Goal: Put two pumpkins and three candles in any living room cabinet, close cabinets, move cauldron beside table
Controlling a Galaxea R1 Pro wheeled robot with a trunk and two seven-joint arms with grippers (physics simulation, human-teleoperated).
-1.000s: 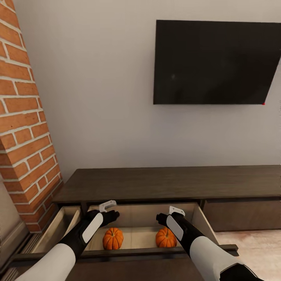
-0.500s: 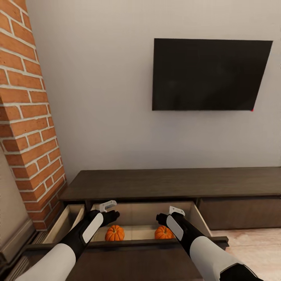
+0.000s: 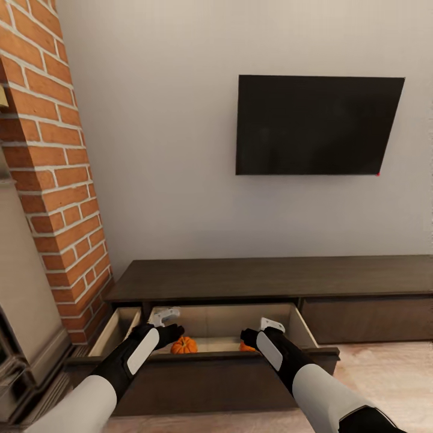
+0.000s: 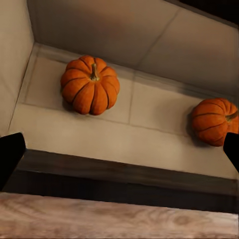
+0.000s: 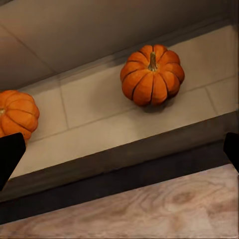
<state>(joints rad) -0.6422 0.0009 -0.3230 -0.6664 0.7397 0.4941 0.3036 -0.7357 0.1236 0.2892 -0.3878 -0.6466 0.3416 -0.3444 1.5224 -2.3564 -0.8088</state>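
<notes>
Two small ribbed orange pumpkins (image 4: 90, 84) (image 5: 152, 74) are sitting well apart in the dark brown cabinet's open pale-wood drawer (image 3: 211, 361). They are probably light and rigid, best gripped across the ribs. Both grippers (image 3: 170, 330) (image 3: 251, 334) are hovering empty, jaws apart.

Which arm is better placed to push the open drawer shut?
Neither clearly. Left gripper and right gripper both hover open above the drawer front, with both pumpkins inside; together would push evenly.

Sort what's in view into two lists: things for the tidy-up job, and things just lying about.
For the job:
- left pumpkin, in the open drawer
- right pumpkin, in the same drawer
- cabinet, drawer pulled out

Just there:
- television on the wall
- brick column
- wooden floor
</notes>
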